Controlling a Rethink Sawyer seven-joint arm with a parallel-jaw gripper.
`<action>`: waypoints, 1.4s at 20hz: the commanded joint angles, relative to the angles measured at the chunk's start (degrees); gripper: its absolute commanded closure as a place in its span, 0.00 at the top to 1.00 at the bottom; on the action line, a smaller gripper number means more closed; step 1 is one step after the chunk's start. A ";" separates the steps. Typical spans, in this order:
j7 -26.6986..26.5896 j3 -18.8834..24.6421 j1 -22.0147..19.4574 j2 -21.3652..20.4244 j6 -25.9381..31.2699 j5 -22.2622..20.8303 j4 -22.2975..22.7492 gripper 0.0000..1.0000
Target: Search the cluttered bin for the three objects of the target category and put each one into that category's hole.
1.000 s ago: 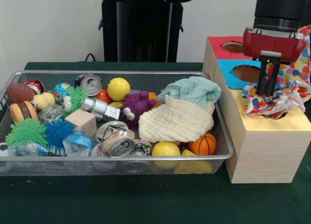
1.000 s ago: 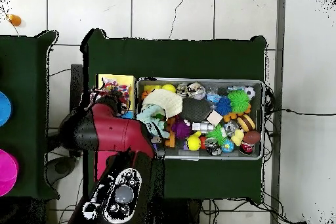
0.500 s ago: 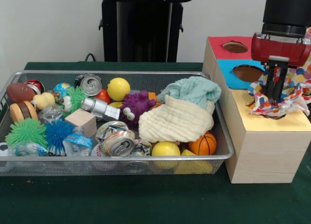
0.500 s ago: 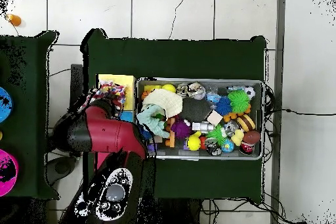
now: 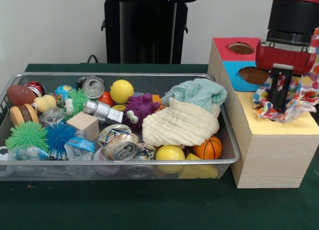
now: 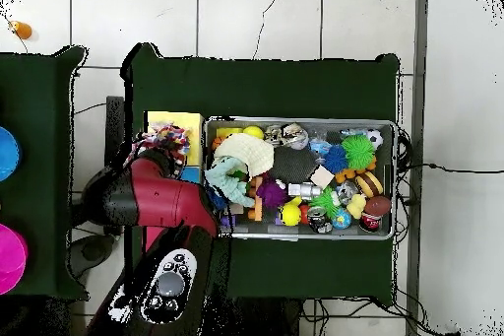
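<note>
My gripper [image 5: 280, 106] stands over the yellow end of the wooden box [image 5: 271, 160], shut on a colourful dotted cloth [image 5: 300, 96]. The cloth is bunched over the yellow hole and hides it; part of it trails up beside the red hand. A cream cloth [image 5: 182, 122] and a teal cloth [image 5: 197, 93] lie in the wire bin [image 5: 124, 162], at its right end. In the overhead view the dotted cloth [image 6: 167, 138] shows on the box beside the arm [image 6: 157, 199], which covers the gripper.
The box's blue hole [image 5: 251, 75] and red hole [image 5: 241, 48] lie behind the gripper. The bin holds several balls, crushed cans, plastic bottles, spiky toys, a wooden block [image 5: 82, 124] and a purple toy [image 5: 138, 110]. The bin's right rim sits close to the box.
The gripper has shifted right along the box and come down lower into the bunched dotted cloth over the yellow end. The bin's contents have not moved.
</note>
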 commanded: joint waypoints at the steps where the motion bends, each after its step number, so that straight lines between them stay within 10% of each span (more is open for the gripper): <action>1: 12.35 0.28 -0.81 6.14 -5.71 1.95 -1.50 0.00; 19: 9.03 1.39 -4.65 20.45 -18.21 0.56 -7.48 0.00; 28: 8.07 3.53 -6.96 18.65 -18.43 -2.77 -6.14 0.00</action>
